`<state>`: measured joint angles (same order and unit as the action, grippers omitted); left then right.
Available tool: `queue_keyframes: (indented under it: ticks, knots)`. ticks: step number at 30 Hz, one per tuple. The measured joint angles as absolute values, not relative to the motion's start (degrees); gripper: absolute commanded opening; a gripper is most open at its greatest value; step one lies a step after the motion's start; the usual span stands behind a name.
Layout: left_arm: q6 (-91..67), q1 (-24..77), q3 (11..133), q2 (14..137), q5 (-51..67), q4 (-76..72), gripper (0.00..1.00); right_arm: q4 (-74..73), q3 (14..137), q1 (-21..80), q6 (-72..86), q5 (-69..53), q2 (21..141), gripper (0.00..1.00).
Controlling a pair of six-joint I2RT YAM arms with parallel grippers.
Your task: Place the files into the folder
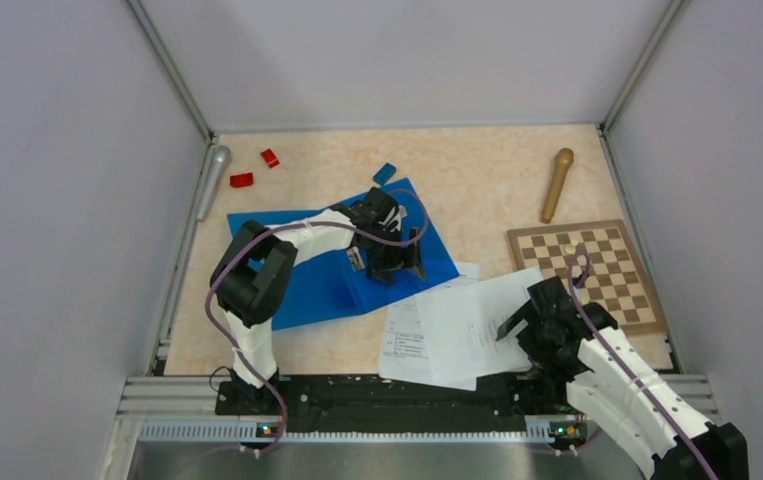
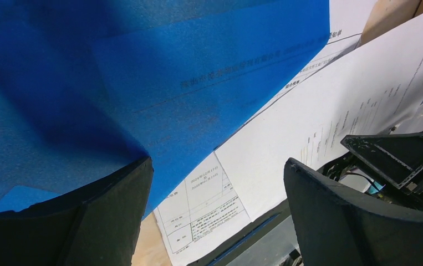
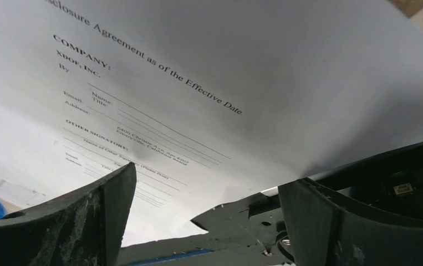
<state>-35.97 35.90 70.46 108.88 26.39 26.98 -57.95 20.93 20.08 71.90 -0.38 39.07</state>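
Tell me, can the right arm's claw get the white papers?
Probably yes. The right claw is open and sits right at the edge of the files. Nothing lies between them, so the way looks free.

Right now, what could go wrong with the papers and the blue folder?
The paper sheets lie fanned out at the table's near edge, so the open right gripper might push them off or pinch just one. The blue folder's corner overlaps a sheet, so the open left gripper could drag both together.
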Motion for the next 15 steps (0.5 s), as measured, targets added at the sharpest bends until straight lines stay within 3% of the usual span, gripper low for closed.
queue_keyframes:
  ticks: [15]
  knots:
    - [-35.75,34.96,70.63,108.88,26.33,27.16,0.93,-45.23,31.86,20.08,65.06,1.96,40.21,0.94]
